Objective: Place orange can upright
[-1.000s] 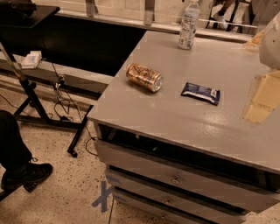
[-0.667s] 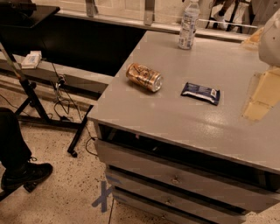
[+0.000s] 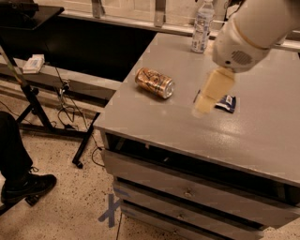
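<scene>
One orange can [image 3: 154,83] lies on its side on the grey worktop [image 3: 159,129], apart from the tool [image 3: 206,100].
Seen from the camera, the can rests left of the tool and slightly beyond it, one silver end turned toward the tool; the tool hangs tilted over the worktop, and I cannot tell whether it is spread or pressed together. A dark-blue wrapper [image 3: 227,103] peeks out just behind the tool, and a clear bottle [image 3: 202,26] stands upright well beyond it.

Grey drawer cabinet [image 3: 154,119] on speckled floor [image 3: 61,215], blue tape cross [image 3: 111,212], black desk [image 3: 44,11] behind.
</scene>
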Tool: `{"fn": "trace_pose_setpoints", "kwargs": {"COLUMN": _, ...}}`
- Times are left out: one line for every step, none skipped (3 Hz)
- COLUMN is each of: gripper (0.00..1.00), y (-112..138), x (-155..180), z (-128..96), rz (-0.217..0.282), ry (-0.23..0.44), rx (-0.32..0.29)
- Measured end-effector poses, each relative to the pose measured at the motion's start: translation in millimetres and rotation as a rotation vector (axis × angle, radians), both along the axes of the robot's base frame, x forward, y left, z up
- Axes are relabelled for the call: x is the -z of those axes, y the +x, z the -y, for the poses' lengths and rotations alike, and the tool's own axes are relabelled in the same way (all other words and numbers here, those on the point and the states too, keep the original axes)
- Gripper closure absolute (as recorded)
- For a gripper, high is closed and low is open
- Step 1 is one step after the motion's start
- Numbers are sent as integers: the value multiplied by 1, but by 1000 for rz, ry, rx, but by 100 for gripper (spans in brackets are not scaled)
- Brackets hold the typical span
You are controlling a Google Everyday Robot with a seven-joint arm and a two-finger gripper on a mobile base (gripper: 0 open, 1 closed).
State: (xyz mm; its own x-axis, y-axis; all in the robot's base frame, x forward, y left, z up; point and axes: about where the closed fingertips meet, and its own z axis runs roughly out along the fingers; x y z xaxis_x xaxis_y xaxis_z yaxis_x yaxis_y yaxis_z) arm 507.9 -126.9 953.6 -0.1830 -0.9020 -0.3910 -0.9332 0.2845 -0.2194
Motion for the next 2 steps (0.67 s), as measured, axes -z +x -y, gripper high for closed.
{"fn": "trace_pose_setpoints", "kwargs": {"gripper": 0, "y": 31, "x": 13, "z": -50, "rz": 4, "ry": 67, "rx": 25}}
{"fn": "trace_pose_setpoints", "kwargs": {"gripper": 0, "y": 61, "x": 27, "z": -86, "rz": -2, "ry": 95, "rx": 67}}
